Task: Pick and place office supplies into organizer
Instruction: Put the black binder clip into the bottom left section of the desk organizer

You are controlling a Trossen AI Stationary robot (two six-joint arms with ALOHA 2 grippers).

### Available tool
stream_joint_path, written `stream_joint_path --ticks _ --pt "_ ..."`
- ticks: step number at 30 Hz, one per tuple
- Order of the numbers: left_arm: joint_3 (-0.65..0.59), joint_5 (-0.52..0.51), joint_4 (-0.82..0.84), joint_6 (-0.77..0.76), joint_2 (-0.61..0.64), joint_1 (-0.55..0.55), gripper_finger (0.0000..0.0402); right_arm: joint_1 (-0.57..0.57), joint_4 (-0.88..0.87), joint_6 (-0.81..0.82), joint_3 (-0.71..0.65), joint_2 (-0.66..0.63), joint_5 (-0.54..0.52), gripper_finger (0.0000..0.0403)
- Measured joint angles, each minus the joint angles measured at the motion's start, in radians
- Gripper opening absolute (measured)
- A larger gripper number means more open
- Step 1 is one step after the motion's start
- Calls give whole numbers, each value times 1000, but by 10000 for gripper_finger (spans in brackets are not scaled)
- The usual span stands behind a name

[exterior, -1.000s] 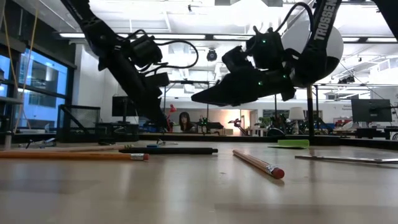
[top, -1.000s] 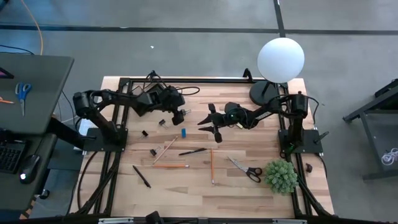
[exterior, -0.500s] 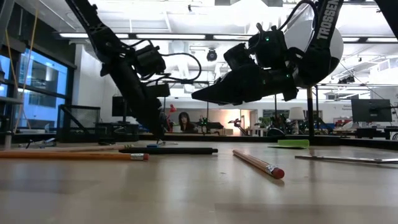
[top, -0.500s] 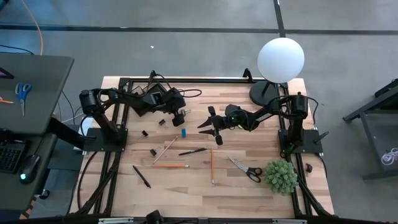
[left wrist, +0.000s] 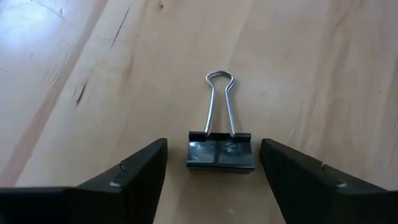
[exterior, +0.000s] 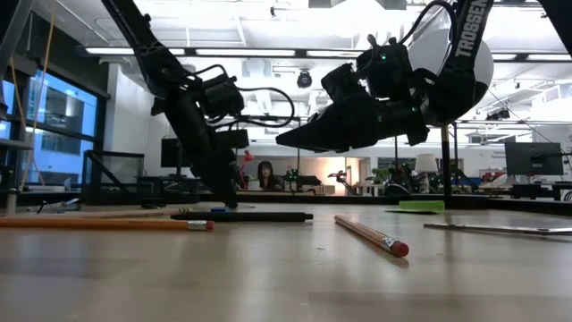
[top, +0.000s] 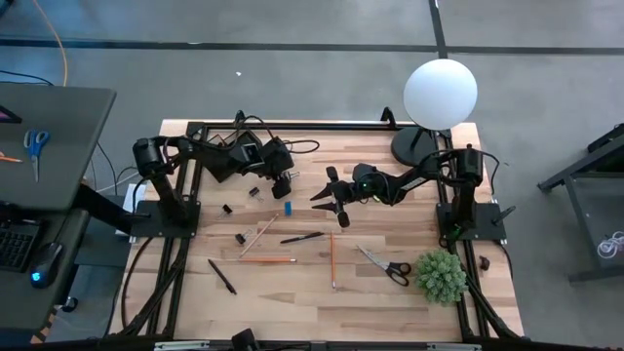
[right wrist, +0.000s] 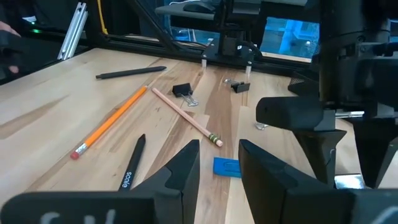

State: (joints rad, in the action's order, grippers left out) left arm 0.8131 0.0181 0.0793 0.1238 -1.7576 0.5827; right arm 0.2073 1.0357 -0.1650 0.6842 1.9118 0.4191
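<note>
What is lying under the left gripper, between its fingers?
A small black binder clip lies flat on the bare wooden table, between the open fingers of the left gripper, wire handles pointing away. Nothing else shows there; the wood under the clip is covered.

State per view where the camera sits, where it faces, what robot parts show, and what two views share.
High: above the table, facing straight down; both arms, left claw and right claw show.
Low: at table-top height, facing level into the room; both arms show.
Left wrist: on the left arm, facing a binder clip between its open fingers.
Right wrist: on the right arm, facing a blue eraser past its fingers.
Shared: high and right wrist views show the eraser.
</note>
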Motion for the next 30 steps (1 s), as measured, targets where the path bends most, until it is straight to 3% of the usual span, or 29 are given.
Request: stream_joint_path --ticks 5,12,19,25,30 --pt "0 -3 2 0 0 -1 205 0 -3 2 0 0 0 103" --pt "2 -2 25 0 1 -2 111 0 -8 6 0 0 0 103" --pt "-1 -15 65 -1 25 0 110 0 -22 7 0 0 0 103" --pt "-4 -109 215 -3 134 1 158 0 -38 7 0 0 -1 103" --pt "-3 -163 312 -5 254 1 138 0 -44 8 0 0 -1 103"
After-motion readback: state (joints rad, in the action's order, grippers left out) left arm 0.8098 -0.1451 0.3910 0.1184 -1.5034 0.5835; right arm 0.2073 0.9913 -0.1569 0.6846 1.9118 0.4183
